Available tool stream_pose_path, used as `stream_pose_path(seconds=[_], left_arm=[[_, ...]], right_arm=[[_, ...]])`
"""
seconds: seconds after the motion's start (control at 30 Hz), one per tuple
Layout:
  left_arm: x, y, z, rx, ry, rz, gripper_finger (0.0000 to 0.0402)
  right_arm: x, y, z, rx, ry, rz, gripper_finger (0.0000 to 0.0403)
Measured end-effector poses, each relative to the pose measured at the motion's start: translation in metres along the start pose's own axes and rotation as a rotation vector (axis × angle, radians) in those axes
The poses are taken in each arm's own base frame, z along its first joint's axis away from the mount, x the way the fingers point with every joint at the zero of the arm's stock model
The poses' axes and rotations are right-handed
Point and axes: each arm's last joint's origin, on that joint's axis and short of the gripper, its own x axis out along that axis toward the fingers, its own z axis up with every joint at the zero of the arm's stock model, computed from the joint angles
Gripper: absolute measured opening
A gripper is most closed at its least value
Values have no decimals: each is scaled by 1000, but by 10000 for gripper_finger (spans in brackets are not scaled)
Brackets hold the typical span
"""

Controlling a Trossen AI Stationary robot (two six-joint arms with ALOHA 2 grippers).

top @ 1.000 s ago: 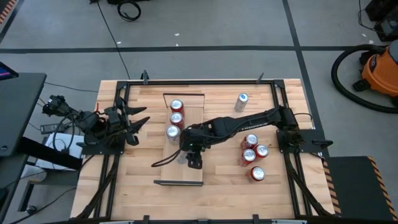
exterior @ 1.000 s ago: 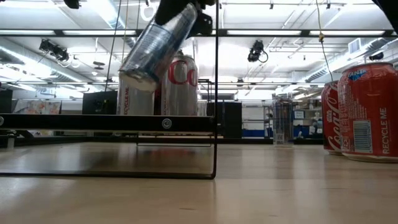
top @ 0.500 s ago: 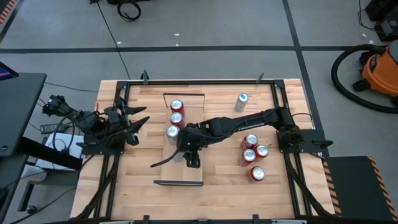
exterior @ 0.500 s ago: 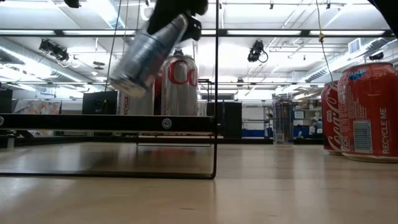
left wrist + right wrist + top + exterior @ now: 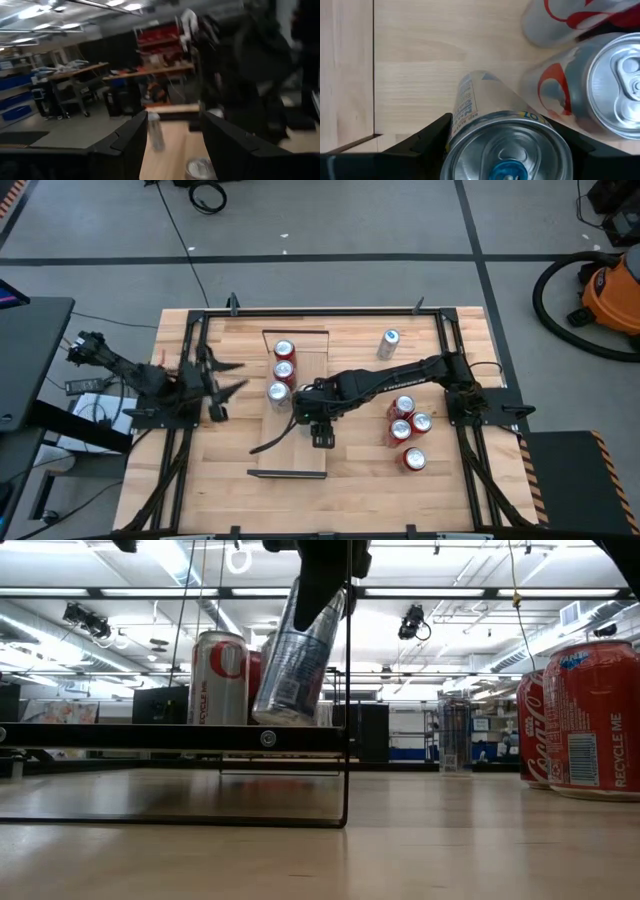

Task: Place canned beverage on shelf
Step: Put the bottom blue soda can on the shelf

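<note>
Progress: four cans (image 5: 282,370) already stand on the shelf (image 5: 300,450), at its far half. A fifth, the slim can (image 5: 298,655), is in transit and not yet placed. It hangs tilted above the shelf board, its base low and close to the board, beside the nearest standing can (image 5: 600,85). The near half of the shelf lies bare. Off the shelf, a cluster of red cans (image 5: 408,425) stands on the table (image 5: 370,490) at the right, with one more can (image 5: 389,342) alone near the far edge; these appear to remain for later cycles.

Remaining, as judged: bring the slim can upright, set its base flat on the board, release, and withdraw.

Right claw (image 5: 312,418): positioned over the middle of the shelf. Its fingers (image 5: 427,136) pinch the slim can at its upper end, one on each side of the body, spread only as wide as the can. The right wrist view looks down past the can top to the shelf board below.

Left claw (image 5: 222,380): positioned at the left side of the table, clear of the shelf. Its fingers (image 5: 132,137) stand spread apart with nothing between them; it holds and touches nothing.

Caution: the tilted can sits close to the standing cans; contact could topple a neighbour.
</note>
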Motion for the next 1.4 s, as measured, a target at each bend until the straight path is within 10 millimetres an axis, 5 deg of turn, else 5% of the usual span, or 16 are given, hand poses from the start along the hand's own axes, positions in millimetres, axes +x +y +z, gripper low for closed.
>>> stream_pose_path(seconds=[0.37, 0.7, 1.0, 1.4], left_arm=[[53, -50, 19, 100, 183, -53, 194], [87, -88, -1, 41, 343, -34, 214], [114, -91, 3, 5, 360, 0, 317], [148, -90, -24, -42, 462, -75, 301]], right_arm=[[-48, 1, -12, -103, -27, -70, 261], [-101, -6, -20, -118, -166, -127, 261], [-104, -5, -17, -109, -206, -114, 261], [-104, -5, -16, -54, -220, -109, 261]])
